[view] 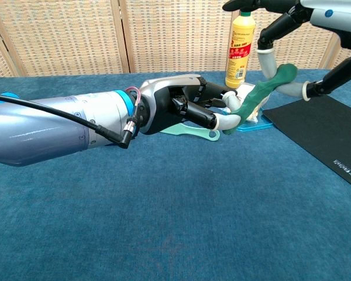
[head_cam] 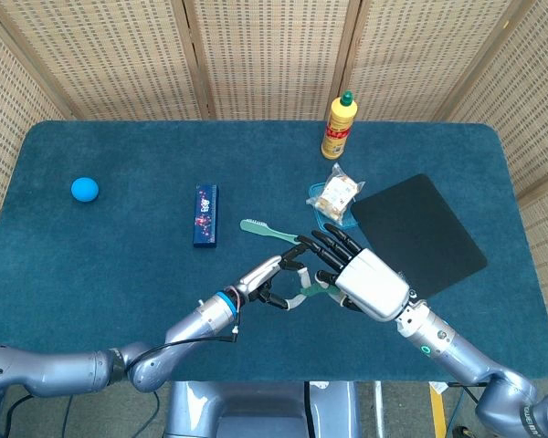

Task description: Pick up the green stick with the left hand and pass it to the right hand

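The green stick [view: 260, 93] is slanted up to the right, and my left hand [view: 181, 108] pinches its lower end between thumb and fingers. In the head view only a short part of the stick [head_cam: 310, 290] shows between my left hand [head_cam: 276, 279] and my right hand [head_cam: 365, 278]. My right hand is closing its thumb and finger around the stick's upper end. In the chest view one white fingertip [view: 268, 58] sits just left of the stick's tip and another [view: 292, 89] just right of it. I cannot tell whether they touch it.
A teal toothbrush [head_cam: 269, 231] lies on the blue cloth just behind the hands. A black mat [head_cam: 418, 233] is to the right, with a snack packet [head_cam: 335, 192] and a yellow bottle [head_cam: 339, 126] behind. A blue box [head_cam: 205, 215] and a blue ball [head_cam: 84, 189] lie to the left.
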Controlling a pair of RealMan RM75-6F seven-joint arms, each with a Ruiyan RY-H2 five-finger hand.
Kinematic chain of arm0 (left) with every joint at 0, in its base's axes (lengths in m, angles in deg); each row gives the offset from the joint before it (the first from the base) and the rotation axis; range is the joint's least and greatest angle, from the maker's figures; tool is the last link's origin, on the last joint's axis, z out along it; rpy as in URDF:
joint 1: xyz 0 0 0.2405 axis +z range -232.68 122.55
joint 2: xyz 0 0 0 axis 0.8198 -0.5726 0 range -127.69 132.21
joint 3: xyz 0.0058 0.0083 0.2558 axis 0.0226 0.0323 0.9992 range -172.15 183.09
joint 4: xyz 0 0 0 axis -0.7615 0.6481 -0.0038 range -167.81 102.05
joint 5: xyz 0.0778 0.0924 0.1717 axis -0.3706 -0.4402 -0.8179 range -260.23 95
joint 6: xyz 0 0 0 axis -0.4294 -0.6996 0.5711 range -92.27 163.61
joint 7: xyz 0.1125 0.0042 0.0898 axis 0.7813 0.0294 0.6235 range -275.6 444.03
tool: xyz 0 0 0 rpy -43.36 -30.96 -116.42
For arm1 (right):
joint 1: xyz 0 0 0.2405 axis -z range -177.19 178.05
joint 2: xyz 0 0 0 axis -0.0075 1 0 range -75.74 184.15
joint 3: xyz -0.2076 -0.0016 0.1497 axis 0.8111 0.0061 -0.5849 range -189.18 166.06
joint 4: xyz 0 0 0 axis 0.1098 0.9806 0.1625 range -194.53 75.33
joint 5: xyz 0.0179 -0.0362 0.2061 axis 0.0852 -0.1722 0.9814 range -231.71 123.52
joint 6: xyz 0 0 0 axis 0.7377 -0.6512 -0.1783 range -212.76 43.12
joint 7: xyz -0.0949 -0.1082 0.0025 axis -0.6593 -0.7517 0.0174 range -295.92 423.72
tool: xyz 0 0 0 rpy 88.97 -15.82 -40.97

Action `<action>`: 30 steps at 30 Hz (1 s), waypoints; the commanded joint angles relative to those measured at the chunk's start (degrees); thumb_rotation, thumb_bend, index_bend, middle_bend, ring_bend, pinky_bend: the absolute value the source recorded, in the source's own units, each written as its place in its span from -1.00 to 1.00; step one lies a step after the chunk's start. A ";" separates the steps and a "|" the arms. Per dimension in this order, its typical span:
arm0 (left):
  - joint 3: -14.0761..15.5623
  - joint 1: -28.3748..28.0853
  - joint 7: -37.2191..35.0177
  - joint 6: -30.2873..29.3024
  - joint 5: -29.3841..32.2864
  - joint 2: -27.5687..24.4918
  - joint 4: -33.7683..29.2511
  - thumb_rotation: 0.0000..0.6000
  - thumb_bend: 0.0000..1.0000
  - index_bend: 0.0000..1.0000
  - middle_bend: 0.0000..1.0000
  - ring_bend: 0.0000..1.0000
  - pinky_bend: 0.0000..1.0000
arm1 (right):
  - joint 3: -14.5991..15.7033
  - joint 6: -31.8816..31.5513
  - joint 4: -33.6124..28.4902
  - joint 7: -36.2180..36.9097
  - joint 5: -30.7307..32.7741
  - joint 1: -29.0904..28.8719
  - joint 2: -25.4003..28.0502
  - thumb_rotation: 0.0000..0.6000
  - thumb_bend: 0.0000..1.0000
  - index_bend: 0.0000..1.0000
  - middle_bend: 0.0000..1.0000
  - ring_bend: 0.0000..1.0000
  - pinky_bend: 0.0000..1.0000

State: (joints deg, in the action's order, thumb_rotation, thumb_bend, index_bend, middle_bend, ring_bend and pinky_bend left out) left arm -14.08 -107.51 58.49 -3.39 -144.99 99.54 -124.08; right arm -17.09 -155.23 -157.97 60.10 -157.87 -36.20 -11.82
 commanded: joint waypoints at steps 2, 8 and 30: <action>-0.03 0.00 0.12 -0.08 0.04 -0.09 -0.16 1.00 0.06 0.44 -1.00 -1.00 -1.00 | 0.02 -0.22 0.15 -0.15 -0.02 0.05 -0.10 1.00 0.23 0.48 -0.85 -1.00 -1.00; -0.01 -0.06 0.94 -0.46 0.35 -0.22 0.15 1.00 0.12 0.47 -1.00 -1.00 -1.00 | 0.16 -0.92 0.86 -0.47 -0.54 0.15 -0.35 1.00 0.23 0.53 -0.83 -1.00 -1.00; 0.13 4.53 -2.04 -1.29 1.79 -5.26 4.47 1.00 0.15 0.54 -1.00 -1.00 -1.00 | -2.10 -5.00 1.27 -0.67 2.38 1.97 1.88 1.00 0.23 0.54 -0.81 -1.00 -1.00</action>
State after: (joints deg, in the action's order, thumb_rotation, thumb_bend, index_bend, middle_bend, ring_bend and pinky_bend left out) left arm -14.04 -103.49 56.98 -4.76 -142.83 94.94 -119.79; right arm -19.00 -159.85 -156.52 59.43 -155.76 -34.49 -10.36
